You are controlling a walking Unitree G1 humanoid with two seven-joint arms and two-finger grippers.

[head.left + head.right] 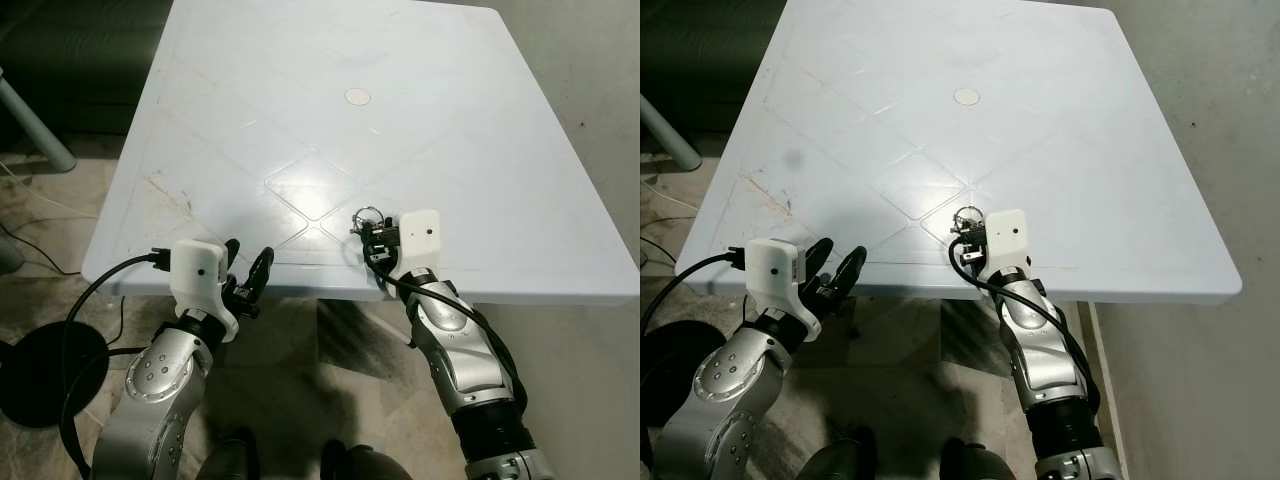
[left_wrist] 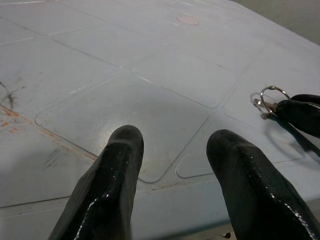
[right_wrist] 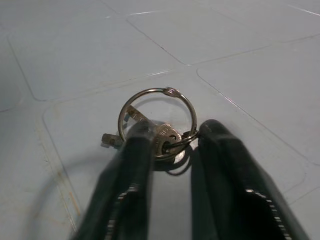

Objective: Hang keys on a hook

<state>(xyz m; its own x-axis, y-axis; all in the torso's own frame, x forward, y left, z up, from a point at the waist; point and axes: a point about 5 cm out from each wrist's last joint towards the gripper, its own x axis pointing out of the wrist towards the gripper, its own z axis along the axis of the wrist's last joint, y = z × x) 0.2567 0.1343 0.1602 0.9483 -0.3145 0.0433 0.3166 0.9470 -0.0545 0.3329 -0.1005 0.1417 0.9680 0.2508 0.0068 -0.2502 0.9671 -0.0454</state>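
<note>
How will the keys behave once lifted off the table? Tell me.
The keys hang loosely on a thin metal ring, so they would probably swing and pivot. They look small, likely light. Smooth metal between the right gripper's fingers could slip or twist.

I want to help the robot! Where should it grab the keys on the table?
Probably at the key heads, where they join the ring, coming from the table's near edge. The keys lie flat on the white table, and the right hand already straddles that thicker bunch; the thin ring would slip.
</note>
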